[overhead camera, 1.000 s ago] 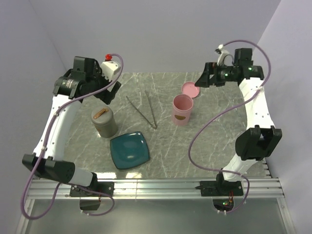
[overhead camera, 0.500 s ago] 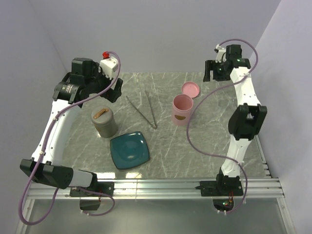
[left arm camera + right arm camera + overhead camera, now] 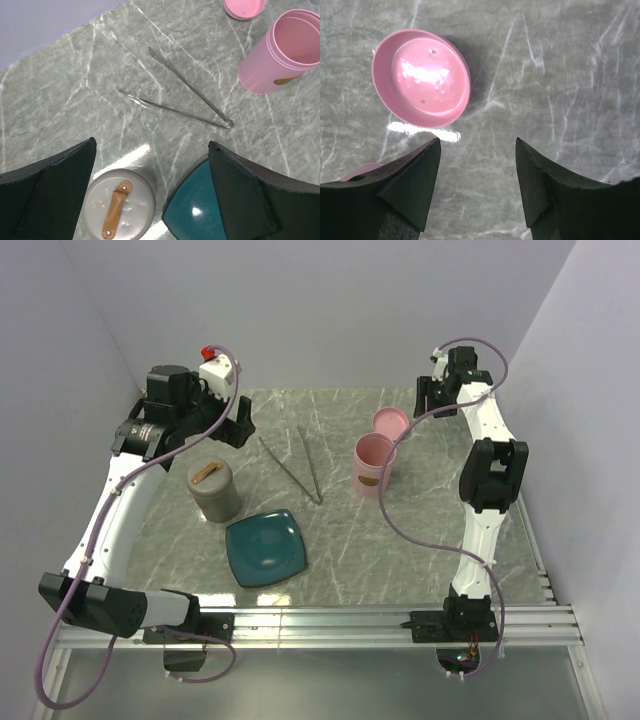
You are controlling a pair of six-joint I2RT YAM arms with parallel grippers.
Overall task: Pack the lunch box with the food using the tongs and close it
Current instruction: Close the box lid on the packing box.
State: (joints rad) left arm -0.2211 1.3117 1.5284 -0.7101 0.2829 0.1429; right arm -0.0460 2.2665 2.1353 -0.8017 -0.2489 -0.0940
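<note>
The silver tongs [image 3: 300, 465] lie in an open V on the marble table, also visible in the left wrist view [image 3: 185, 107]. The pink lunch box [image 3: 373, 465] stands open and upright to their right, with its pink lid [image 3: 391, 422] lying upturned behind it. My left gripper [image 3: 236, 423] hangs open above the table's left side, left of the tongs [image 3: 151, 143]. My right gripper [image 3: 424, 400] hovers open and empty just right of the lid [image 3: 422, 77]; its jaws [image 3: 477, 140] face bare marble. No food shows; the teal plate [image 3: 266, 548] looks bare.
A grey round container [image 3: 214, 490] with a closed lid and brown strap stands left of the tongs, just behind the plate. Lilac walls close in the table at the back and both sides.
My right arm has reached down and back, its gripper now pointing down beside the lid. The left gripper has shifted slightly right. Nothing on the table has moved.
</note>
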